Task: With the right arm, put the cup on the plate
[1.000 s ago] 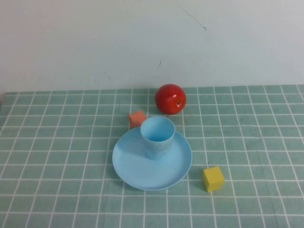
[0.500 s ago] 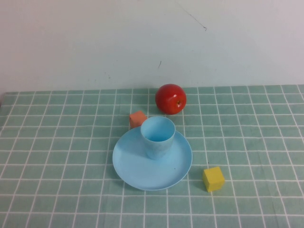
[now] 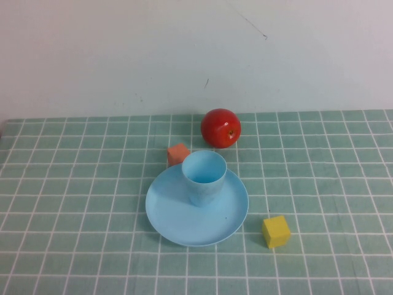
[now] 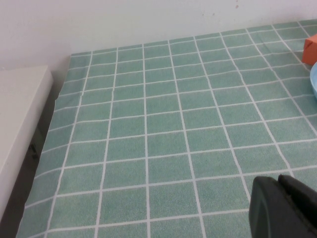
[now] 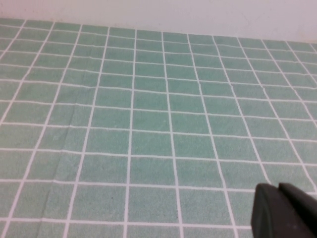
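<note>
left tool [image 4: 285, 208] parked, right tool [image 5: 285, 210] closed

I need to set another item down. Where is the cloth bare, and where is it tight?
Bare: everything left of the plate, and right of the yellow cube. Tight: behind the plate, where the cup, orange cube and apple cluster. Left gripper and shut right gripper sit over bare cloth.
</note>
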{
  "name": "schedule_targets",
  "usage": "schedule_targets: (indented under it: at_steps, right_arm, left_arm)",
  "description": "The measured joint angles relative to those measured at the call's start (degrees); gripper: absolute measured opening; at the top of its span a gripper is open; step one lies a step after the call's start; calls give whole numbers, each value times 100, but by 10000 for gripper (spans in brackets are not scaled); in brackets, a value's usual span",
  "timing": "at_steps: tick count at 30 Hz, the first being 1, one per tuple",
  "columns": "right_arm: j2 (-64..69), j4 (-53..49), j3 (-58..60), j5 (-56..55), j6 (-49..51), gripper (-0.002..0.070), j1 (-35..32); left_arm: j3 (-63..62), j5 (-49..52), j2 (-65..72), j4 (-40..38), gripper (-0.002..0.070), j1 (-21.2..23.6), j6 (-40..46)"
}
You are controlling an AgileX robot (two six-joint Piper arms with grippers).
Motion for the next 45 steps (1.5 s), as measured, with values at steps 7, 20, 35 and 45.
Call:
schedule_targets:
  at_steps: [7,20,35,45]
  right_arm:
    - [0,0,0,0,0,2,0]
    - [0,0,0,0,0,2,0]
    - [0,12,0,0,0,2,0]
    - [0,12,0,0,0,1,0]
  left_arm:
    - [0,0,0,0,-3,0,0]
    - [0,0,0,0,-3,0,0]
    - [0,0,0,0,-3,102,0]
    - [0,0,0,0,-3,102,0]
